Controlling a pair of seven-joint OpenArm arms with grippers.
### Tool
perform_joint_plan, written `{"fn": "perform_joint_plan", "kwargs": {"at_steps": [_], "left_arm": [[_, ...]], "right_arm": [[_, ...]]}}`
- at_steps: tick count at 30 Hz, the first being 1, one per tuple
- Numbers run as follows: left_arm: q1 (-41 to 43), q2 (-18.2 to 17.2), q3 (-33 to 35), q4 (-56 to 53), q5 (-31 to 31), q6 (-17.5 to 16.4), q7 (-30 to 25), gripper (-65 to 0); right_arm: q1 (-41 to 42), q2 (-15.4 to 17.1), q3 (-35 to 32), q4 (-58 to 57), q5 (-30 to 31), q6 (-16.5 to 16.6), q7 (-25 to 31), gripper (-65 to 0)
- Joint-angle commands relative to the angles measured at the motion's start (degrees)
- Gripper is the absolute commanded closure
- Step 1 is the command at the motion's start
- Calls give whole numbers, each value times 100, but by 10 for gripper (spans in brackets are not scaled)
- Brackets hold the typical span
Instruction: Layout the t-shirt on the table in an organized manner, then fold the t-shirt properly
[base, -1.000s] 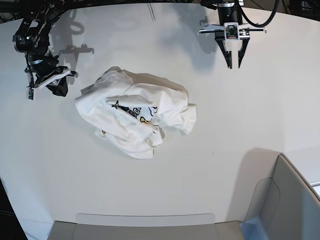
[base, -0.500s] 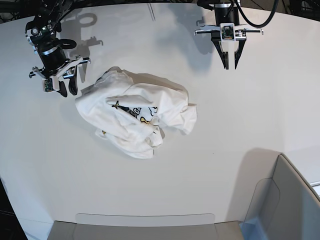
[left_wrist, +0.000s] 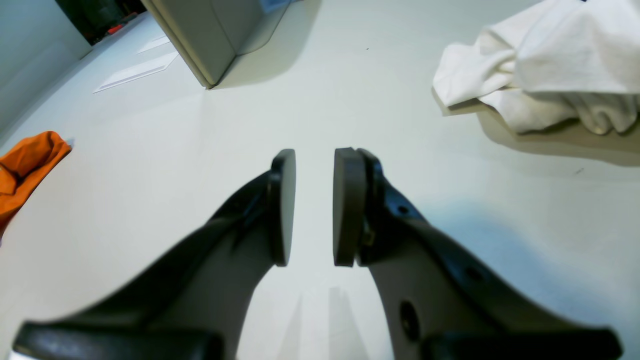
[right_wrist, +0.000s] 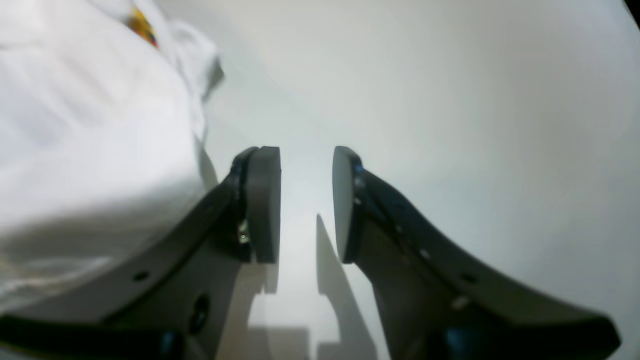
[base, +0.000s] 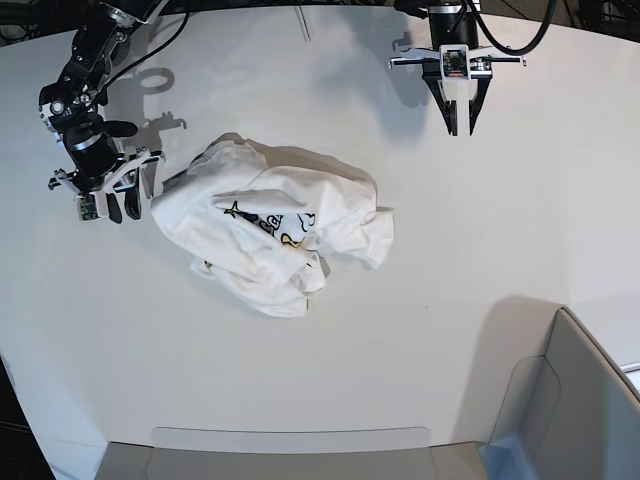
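The white t-shirt (base: 270, 225) lies crumpled in a heap on the white table (base: 450, 290), with some of its print showing among the folds. My right gripper (base: 122, 210) hangs open high above the table near the heap's left edge. In the right wrist view its pads (right_wrist: 262, 200) have only tabletop between them, and the t-shirt (right_wrist: 90, 115) bulges just to their left. My left gripper (base: 461, 128) hangs open at the far right of the table, well away from the cloth. In the left wrist view it (left_wrist: 314, 165) is empty, with the t-shirt (left_wrist: 540, 65) at the upper right.
A grey bin-like corner piece (base: 575, 400) stands at the near right, also visible as the bin (left_wrist: 215, 35) ahead of my left gripper. A grey panel (base: 290, 455) runs along the front edge. An orange cloth (left_wrist: 25, 165) lies at the left of the left wrist view.
My right gripper has turned, come down slightly and opened wider. The left gripper has barely shifted. The shirt has not moved.
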Motion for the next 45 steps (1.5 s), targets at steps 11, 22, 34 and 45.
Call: {"fn": "perform_joint_plan", "kwargs": {"at_steps": [11, 22, 34, 45], "left_arm": [[-43, 129, -1, 83, 3, 41, -139, -146], [-360, 156, 60, 74, 12, 14, 643, -146], [-843, -1585, 2689, 382, 1155, 58, 626, -147], [-2100, -978, 2865, 4, 3854, 14, 2270, -155]], "right_arm": [[-337, -186, -239, 360, -66, 95, 161, -184], [-618, -775, -247, 957, -75, 95, 196, -184], [-636, -872, -397, 1001, -84, 95, -33, -184], [-680, -863, -247, 1028, -66, 95, -886, -184]]}}
